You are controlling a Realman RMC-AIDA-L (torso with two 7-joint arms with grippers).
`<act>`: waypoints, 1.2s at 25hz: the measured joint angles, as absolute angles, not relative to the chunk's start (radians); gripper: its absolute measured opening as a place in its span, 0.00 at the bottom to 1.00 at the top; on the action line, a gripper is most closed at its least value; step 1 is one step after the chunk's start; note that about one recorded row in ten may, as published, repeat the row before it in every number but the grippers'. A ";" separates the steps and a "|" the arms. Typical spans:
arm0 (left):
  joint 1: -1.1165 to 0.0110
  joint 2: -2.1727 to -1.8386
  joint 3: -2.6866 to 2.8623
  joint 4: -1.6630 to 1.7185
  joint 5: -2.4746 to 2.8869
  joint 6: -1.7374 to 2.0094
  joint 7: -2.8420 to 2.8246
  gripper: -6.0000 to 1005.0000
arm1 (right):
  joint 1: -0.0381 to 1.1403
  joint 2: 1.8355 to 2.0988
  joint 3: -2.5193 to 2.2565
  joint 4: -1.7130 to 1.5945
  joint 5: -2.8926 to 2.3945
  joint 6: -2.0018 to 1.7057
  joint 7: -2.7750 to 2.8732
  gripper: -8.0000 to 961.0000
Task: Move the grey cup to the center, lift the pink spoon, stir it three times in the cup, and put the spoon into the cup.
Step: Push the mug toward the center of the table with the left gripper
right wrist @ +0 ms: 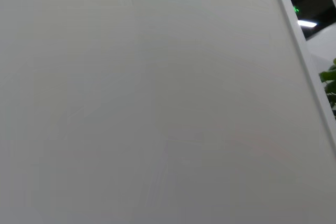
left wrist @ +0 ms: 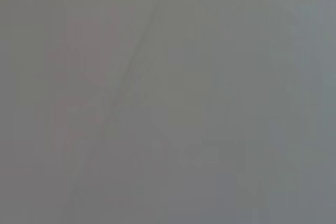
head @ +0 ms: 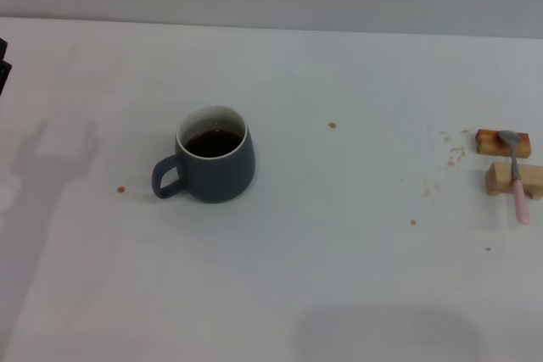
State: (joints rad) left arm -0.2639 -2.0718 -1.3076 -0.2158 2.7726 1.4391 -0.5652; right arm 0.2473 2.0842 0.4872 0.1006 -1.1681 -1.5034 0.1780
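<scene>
The grey cup [head: 214, 165] stands upright left of the table's middle, with its loop handle toward the left and dark brown liquid inside. Far to the right, the pink spoon [head: 516, 177] lies across two tan wooden blocks [head: 504, 142], metal bowl on the far block and pink handle toward the front. Only a dark sliver of my left gripper [head: 3, 64] shows, at the head view's left edge, well away from the cup. My right gripper is out of view. Both wrist views show mostly plain pale surfaces.
The white table [head: 339, 252] carries small brown spots [head: 332, 125] and crumbs near the blocks. A gripper-shaped shadow [head: 51, 158] falls on the table at the left. The right wrist view catches a dark opening and a green leaf [right wrist: 329, 77].
</scene>
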 joint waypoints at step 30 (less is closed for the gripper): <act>-0.268 -2.072 -1.260 -0.208 2.766 1.473 -0.567 0.79 | 0.234 2.082 0.407 0.127 -1.170 -1.504 0.178 0.76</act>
